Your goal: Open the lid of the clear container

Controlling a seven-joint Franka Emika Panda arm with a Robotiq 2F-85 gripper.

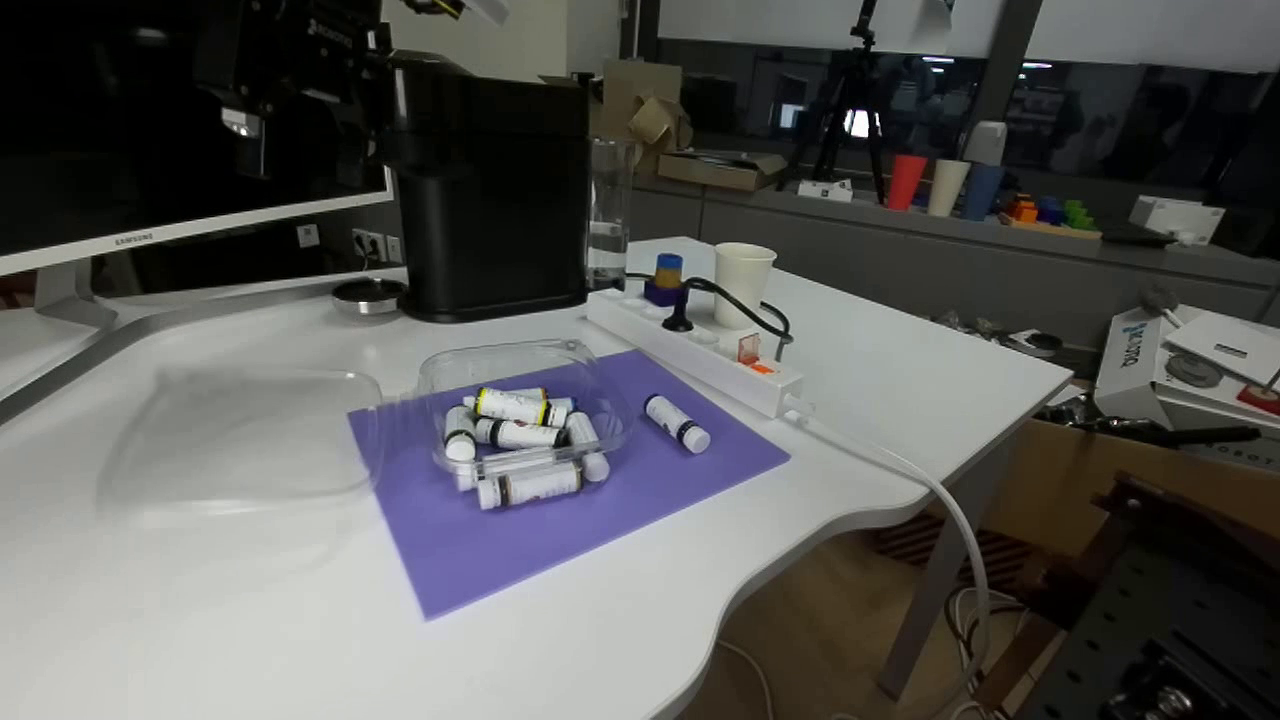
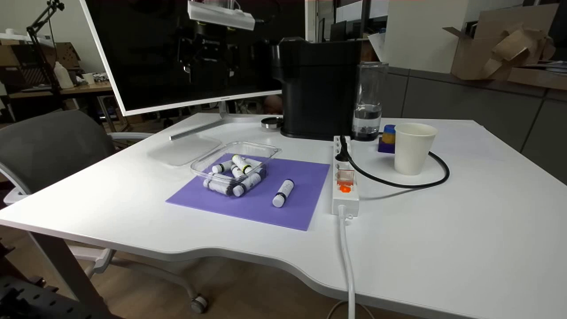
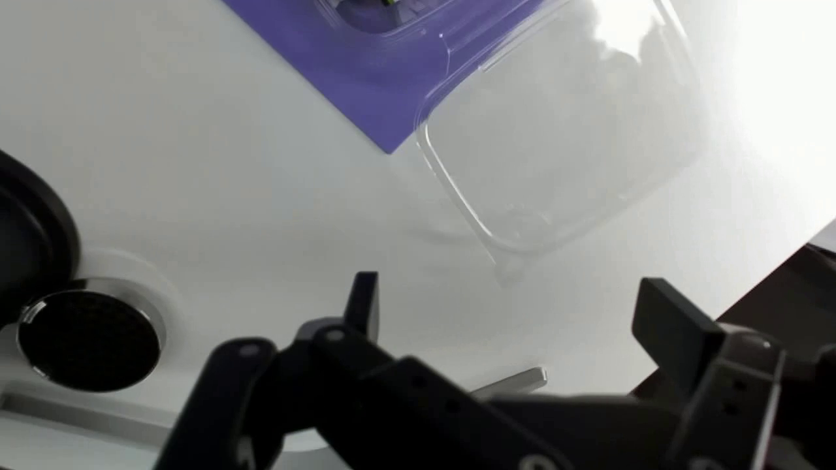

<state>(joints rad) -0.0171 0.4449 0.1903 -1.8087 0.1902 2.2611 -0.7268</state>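
The clear container sits on a purple mat, holding several white dark-ended cylinders; it shows in an exterior view and partly at the top of the wrist view. The lid lies folded open beside it, mostly on the white table, and appears joined along one side. It shows in an exterior view and the wrist view. My gripper is open and empty, raised well above the table before the monitor, also in an exterior view. In the wrist view its fingers are wide apart, below the lid's corner.
A tall black machine and a small round metal dish stand beside the monitor. A loose cylinder lies on the mat. A white power strip, paper cup and glass vase stand beyond.
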